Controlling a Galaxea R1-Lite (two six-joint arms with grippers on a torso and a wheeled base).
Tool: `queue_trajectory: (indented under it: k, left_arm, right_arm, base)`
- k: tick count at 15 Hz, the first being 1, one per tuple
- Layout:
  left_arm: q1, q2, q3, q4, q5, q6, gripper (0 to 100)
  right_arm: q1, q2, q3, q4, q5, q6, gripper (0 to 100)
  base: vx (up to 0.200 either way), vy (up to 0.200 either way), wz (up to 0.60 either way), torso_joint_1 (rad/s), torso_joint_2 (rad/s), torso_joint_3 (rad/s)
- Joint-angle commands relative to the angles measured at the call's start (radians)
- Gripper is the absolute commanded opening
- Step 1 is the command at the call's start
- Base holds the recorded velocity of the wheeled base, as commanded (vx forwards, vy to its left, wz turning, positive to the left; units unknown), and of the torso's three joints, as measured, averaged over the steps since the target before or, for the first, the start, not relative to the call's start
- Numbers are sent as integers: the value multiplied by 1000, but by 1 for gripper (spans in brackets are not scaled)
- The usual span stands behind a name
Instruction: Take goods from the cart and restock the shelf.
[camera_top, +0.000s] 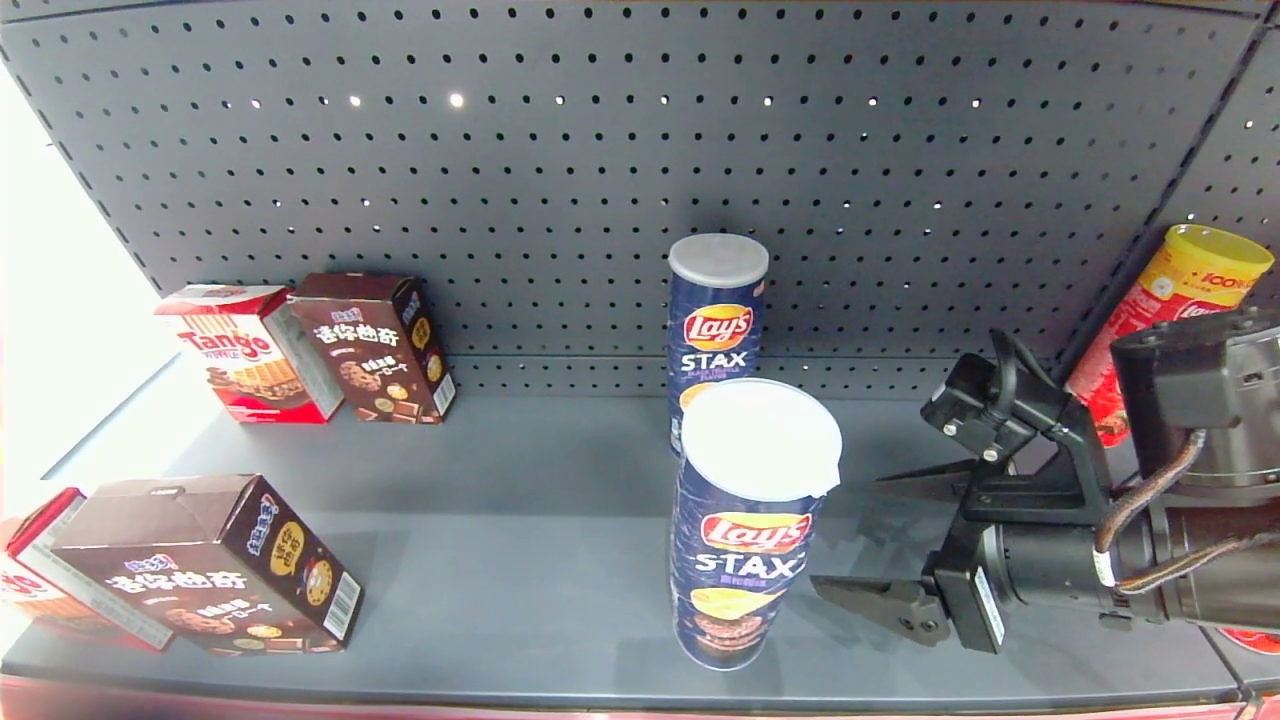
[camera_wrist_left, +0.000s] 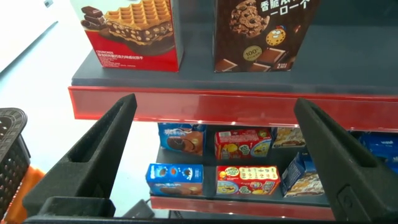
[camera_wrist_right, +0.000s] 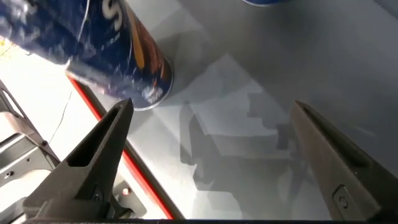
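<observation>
Blue can (camera_wrist_right: 99, 46) beside wide-spread gripper (camera_wrist_right: 212, 106)

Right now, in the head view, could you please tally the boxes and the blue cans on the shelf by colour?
Blue cans: 2
Brown boxes: 2
Red boxes: 2
Total: 6

The right gripper (camera_top: 850, 535) extends sideways on an apparently level arm, jaws spread wide and holding nothing. The left gripper (camera_wrist_left: 214, 104) is likewise spread wide, holding nothing.
</observation>
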Motion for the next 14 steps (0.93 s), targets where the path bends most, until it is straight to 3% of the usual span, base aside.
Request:
queue_trajectory:
  k: [1,14]
  left_arm:
    - [0,1,0,0,0,-2,100]
    - [0,1,0,0,0,0,100]
  right_arm:
    - [6,24,-18,1,0,0,100]
    - [23,56,-44,1,-1,-2,100]
  base:
    - [0,0,0,0,0,0]
    - [0,0,0,0,0,0]
